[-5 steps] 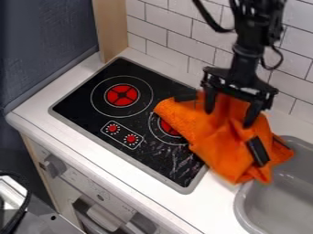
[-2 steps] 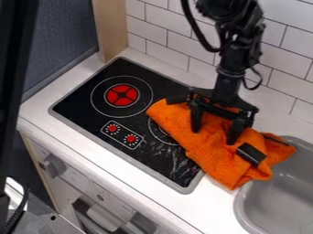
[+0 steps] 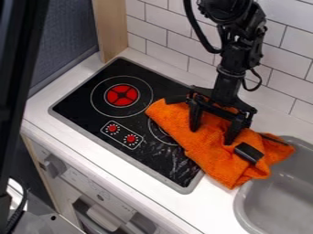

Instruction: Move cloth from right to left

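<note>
White countertop [image 3: 212, 203], cloth [image 3: 207, 156] beneath end effector [image 3: 211, 136].

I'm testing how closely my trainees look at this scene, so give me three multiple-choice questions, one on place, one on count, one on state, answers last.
1. Where is the orange fabric cloth?
A) Entirely inside the sink
B) Partly over the black, flat stovetop
C) On the oven door

2. How many small, round red dials are on the stovetop?
A) Two
B) Four
C) Six

3. How are the black gripper's fingers?
A) Pressed together
B) Crossed
C) Spread apart

Answers:
1: B, the cloth covers part of the right burner ring.
2: A, they sit side by side in one outlined panel.
3: C, orange cloth shows between the fingers.
</note>
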Controlling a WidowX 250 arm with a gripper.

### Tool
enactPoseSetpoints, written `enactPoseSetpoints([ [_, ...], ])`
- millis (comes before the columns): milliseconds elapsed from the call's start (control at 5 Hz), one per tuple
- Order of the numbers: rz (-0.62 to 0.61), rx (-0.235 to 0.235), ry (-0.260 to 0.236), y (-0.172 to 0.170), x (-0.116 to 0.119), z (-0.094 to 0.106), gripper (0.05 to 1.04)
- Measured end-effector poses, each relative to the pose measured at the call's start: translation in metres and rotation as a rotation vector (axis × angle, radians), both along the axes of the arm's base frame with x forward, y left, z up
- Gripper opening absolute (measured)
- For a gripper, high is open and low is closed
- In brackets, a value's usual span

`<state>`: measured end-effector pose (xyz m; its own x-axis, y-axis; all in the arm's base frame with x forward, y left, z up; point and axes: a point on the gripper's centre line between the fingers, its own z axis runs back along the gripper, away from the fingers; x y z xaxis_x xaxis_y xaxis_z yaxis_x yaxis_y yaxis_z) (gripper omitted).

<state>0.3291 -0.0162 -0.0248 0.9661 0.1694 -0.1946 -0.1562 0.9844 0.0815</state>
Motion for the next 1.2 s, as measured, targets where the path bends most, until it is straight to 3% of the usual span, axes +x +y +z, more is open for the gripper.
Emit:
enactPoseSetpoints([
  [400,0.073,-0.001,-0.01,0.047,-0.001,0.0,0.999],
  [600,0.195,-0.007,-0.017,0.101,-0.01,0.001,0.999],
  [1000,0.238,0.013,-0.013,0.136,-0.021,0.0,1.0],
  [1200,0.241,0.052,-0.007,0.155,-0.027,0.001,1.001],
])
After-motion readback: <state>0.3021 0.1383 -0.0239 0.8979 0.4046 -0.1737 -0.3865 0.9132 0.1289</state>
